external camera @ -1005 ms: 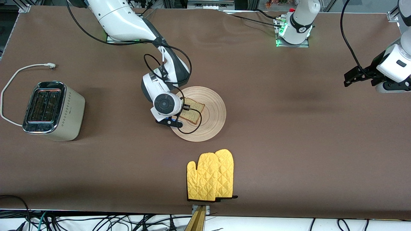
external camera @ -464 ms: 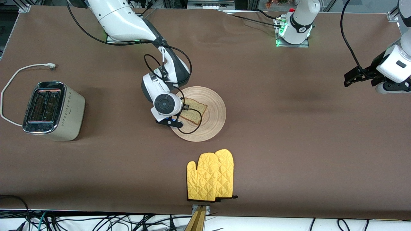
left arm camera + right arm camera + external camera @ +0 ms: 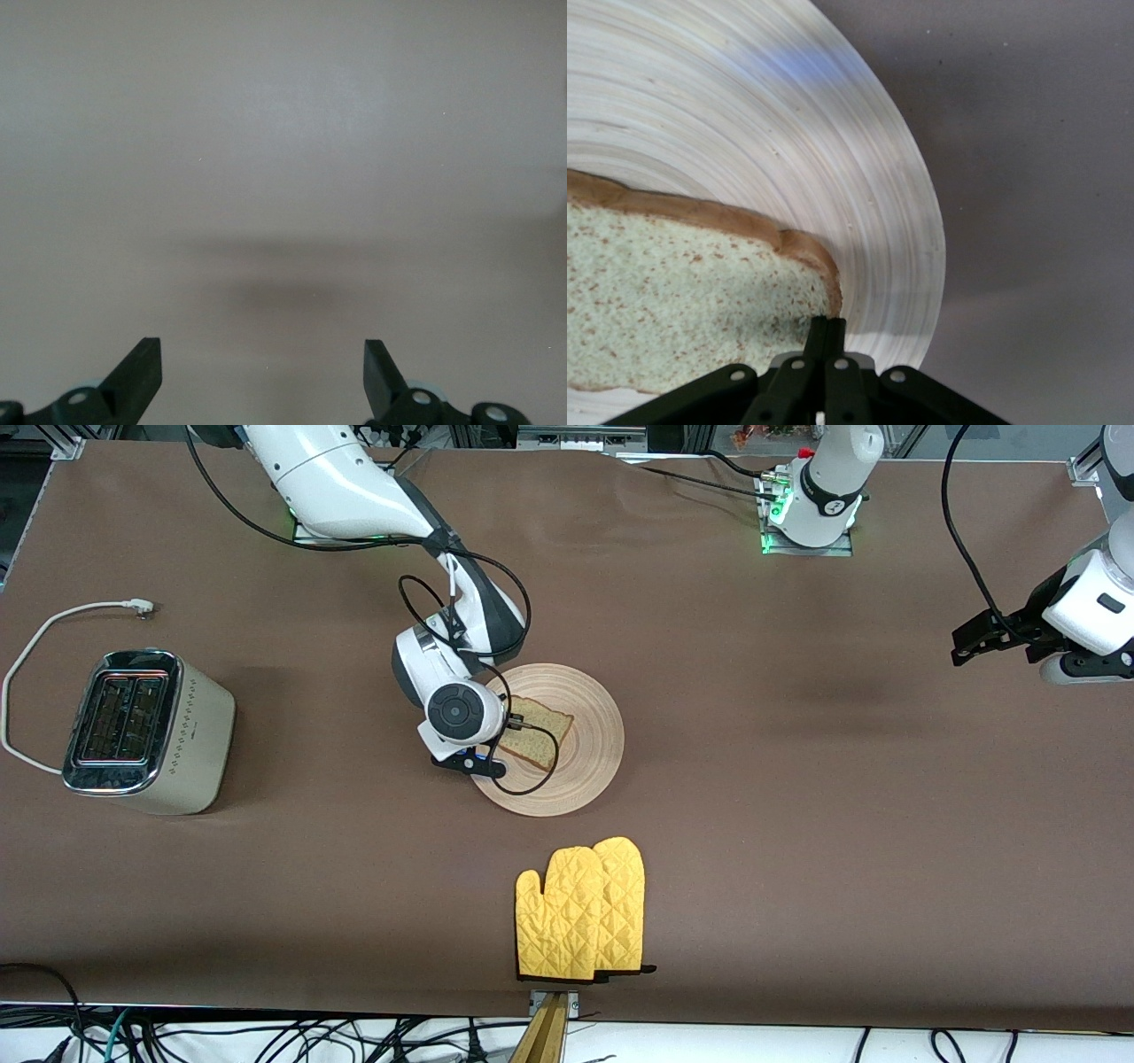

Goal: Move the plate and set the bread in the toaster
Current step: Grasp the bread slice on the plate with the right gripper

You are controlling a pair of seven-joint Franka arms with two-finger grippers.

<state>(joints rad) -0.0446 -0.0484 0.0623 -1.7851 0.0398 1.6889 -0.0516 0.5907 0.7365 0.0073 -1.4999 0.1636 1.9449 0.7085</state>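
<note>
Bread point(image 3: 537, 737) newly shifted on plate point(image 3: 585, 771), right claw point(image 3: 825, 335) clenched on its corner; left claw point(image 3: 263, 376) released.

Bread point(image 3: 536, 735) on plate point(image 3: 589, 726), mid-table

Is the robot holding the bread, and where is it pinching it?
Yes: the right gripper pinches the bread at its crust edge; the left gripper holds nothing.
</note>
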